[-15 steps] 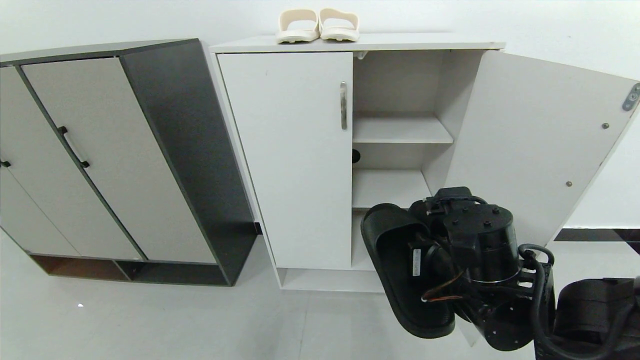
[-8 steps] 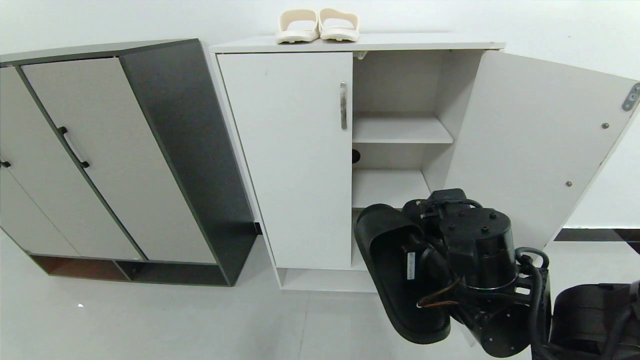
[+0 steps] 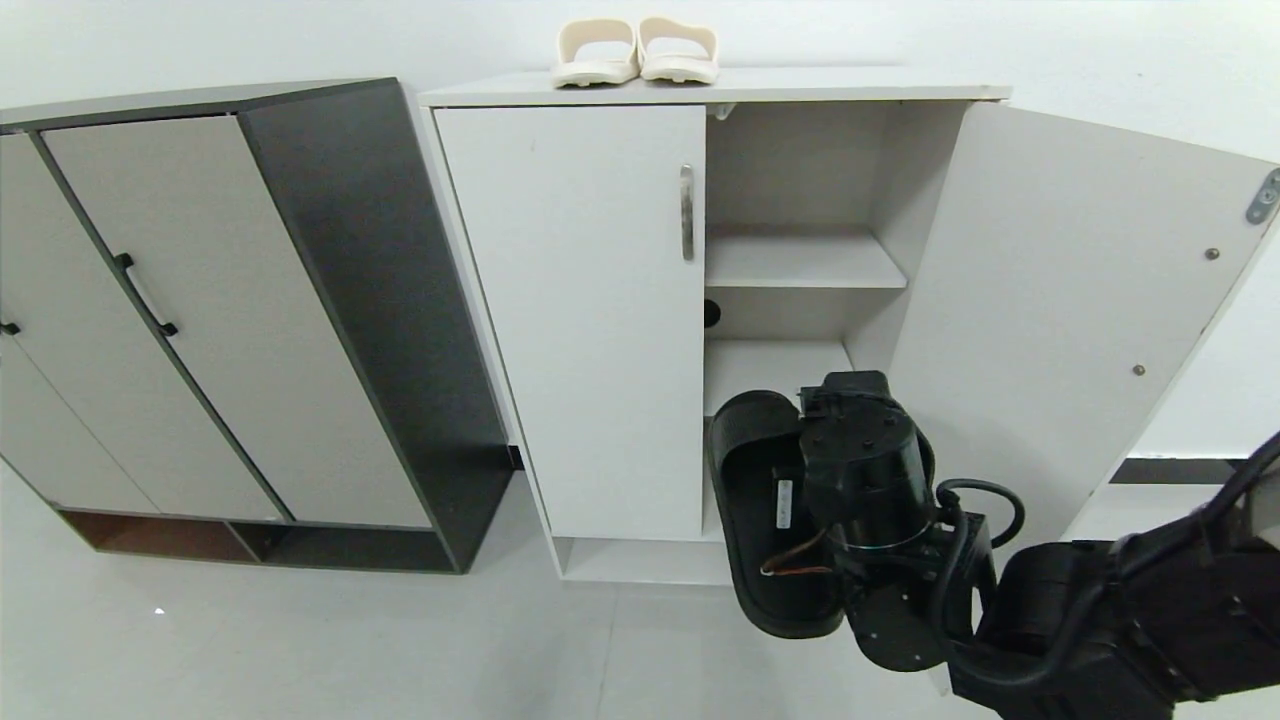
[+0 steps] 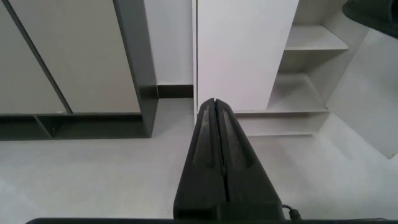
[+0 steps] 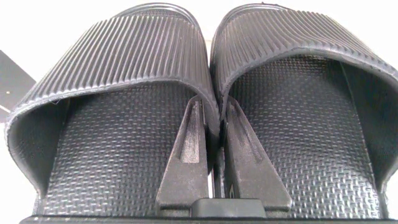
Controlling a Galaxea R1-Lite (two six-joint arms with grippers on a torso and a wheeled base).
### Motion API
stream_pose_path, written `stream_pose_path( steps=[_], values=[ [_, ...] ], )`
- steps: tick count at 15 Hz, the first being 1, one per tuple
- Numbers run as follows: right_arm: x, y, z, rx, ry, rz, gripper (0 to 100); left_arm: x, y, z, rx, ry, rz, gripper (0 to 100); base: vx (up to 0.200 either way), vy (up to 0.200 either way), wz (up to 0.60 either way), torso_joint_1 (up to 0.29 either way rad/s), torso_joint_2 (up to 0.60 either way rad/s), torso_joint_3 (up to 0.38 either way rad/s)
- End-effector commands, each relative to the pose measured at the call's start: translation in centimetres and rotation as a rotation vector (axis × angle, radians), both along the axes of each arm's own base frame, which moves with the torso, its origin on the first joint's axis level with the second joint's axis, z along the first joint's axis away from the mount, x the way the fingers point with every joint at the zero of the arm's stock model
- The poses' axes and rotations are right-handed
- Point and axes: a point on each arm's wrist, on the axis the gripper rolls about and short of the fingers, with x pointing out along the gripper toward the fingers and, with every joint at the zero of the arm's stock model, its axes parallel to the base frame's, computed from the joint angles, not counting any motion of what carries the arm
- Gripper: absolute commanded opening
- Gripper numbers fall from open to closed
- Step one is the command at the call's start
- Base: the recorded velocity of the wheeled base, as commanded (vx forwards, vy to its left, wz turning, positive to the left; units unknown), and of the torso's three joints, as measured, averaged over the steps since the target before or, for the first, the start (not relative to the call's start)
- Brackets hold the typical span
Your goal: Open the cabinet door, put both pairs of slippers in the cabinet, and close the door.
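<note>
The black slippers (image 3: 748, 480) hung as a pair just in front of the white cabinet's (image 3: 850, 85) open right half, toes toward the lower shelf (image 3: 775, 372). The right tool (image 5: 213, 106) gripped them, its fingers pinching the two touching inner edges together, apparently so both could travel as one. The right door (image 3: 1060, 290) stood swung wide, leaving the way in free; the left door (image 3: 590, 320) was shut. The cream slippers (image 3: 637, 52) sat on the cabinet top. The left tool (image 4: 214, 112) hung closed and empty above the floor, back from the cabinet.
</note>
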Motion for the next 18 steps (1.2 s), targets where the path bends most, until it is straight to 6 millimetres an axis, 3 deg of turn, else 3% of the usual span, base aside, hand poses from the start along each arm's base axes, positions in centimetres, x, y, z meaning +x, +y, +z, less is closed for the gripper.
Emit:
stream_pose_path(
  steps=[1, 4, 8, 13, 18],
  values=[
    [1.5, 0.5, -1.1, -0.013, 0.013, -0.024, 0, 0.0, 0.0, 0.0, 0.0, 0.003, 0.001, 0, 0.0, -0.2, 0.0, 0.002, 0.0, -0.002],
    [1.9, 0.7, -1.1, -0.007, 0.008, -0.028, 0, 0.0, 0.0, 0.0, 0.0, 0.003, 0.001, 0, 0.0, -0.2, 0.0, 0.005, 0.0, 0.006],
    [2.0, 0.7, -1.3, -0.008, 0.01, -0.026, 0, 0.0, 0.0, 0.0, 0.0, 0.003, 0.001, 0, 0.0, 0.0, 0.0, 0.0, 0.0, 0.0],
    [4.0, 0.1, -3.2, -0.008, 0.026, -0.059, 0, 0.0, 0.0, 0.0, 0.002, 0.003, 0.001, 0, 0.0, 0.0, 0.0, 0.0, 0.0, 0.0],
    [4.4, -0.6, -3.8, -0.003, 0.04, -0.045, 0, 0.0, 0.0, 0.0, 0.0, 0.003, 0.001, 0, 0.0, 0.0, 0.0, 0.0, 0.0, 0.0]
  ],
)
